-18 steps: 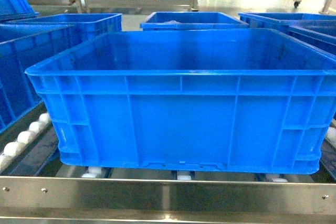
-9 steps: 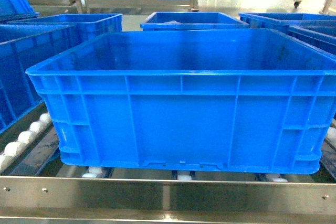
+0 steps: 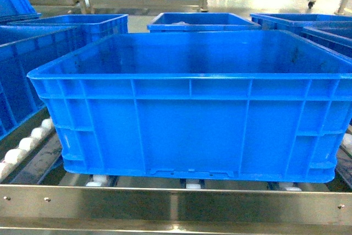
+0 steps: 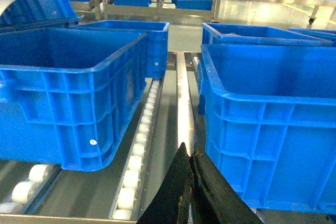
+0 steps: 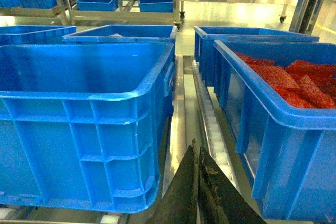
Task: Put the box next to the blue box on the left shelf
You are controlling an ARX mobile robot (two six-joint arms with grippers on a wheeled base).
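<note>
the box (image 3: 190, 108) sits square on the left shelf (image 3: 176, 205), its ribbed front wall just behind the riveted steel front rail and its base resting on the white rollers (image 3: 25, 147) that show at 8 o'clock and along the bottom edge in the head view. it is open at the top, with dark scuffs on the inner wall near the 2 o'clock corner. at 9 o'clock of it stands the neighbouring blue crate (image 3: 27, 75), close beside but apart, with a roller lane and a steel divider rail (image 4: 185, 103) between the two, as the left wrist view shows. at 3 o'clock of the box another blue crate (image 5: 278, 124) holds red packets (image 5: 294, 80), again with a narrow roller lane between. more blue crates (image 3: 201, 21) stand behind at 12 o'clock, and others farther back on racks.

the left end effector (image 4: 190, 182) hangs low at 6 o'clock of its view, over the gap between the box and the neighbouring crate, its dark fingers pressed together and gripping nothing. the right end effector (image 5: 198, 182) is likewise at 6 o'clock of its view, over the lane between the box and the crate of red packets, fingers pressed together and free of any load. neither touches the box.
</note>
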